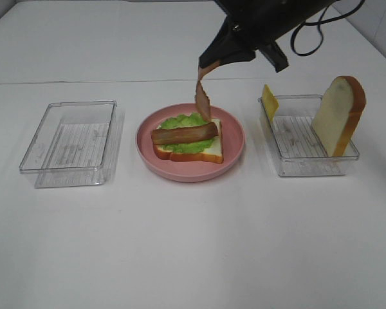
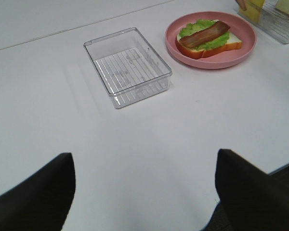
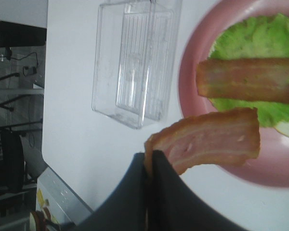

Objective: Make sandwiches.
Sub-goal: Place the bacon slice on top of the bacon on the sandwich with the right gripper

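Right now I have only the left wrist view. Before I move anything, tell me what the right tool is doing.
Observer: The right tool is shut on a second bacon strip and dangles it over the plate.
Operator: Say where its free end sits.
Observer: Over the far edge of the lettuce, behind the laid bacon. I cannot tell whether it touches.
Operator: Report the top bread.
Observer: One slice stands on edge in the right tray, leaning on its right wall.
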You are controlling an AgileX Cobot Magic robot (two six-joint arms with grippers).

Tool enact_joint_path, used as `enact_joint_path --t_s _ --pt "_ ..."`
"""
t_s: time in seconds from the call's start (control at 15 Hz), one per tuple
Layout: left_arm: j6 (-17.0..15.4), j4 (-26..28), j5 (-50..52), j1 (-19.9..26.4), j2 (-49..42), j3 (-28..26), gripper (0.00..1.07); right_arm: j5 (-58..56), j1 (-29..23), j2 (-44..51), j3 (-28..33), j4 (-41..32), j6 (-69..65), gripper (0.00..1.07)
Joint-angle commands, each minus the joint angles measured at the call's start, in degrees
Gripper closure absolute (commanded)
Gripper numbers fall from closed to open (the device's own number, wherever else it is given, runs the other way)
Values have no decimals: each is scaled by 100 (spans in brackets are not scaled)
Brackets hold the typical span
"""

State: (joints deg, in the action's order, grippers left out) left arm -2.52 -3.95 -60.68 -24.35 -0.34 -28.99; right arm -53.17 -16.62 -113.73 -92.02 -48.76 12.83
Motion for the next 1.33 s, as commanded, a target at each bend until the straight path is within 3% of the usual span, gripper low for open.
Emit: enact_joint_path --t_s 0.07,0.27,0.47,0.67,1.0,1.13,1.33 --pt "11 40 69 -6 -46 40 30 859 -304 -321 -11 -607 115 107" --pt "11 40 69 -6 -46 40 30 1564 -516 -785 -11 -1364 476 107" --pt "11 40 69 -6 -46 40 30 1564 -504 -1134 -11 -1427 481 107" --pt "11 40 69 -6 -46 40 30 1553 -498 -1192 -11 -596 -86 107" --pt "11 40 69 -6 -46 40 30 1295 -481 -905 -11 1627 -1621 107" --pt "11 40 69 -6 -46 40 30 1117 -493 -882 -11 2057 -1960 94" --pt "11 40 69 -6 -46 40 30 1089 -493 -882 -11 2051 -1965 51"
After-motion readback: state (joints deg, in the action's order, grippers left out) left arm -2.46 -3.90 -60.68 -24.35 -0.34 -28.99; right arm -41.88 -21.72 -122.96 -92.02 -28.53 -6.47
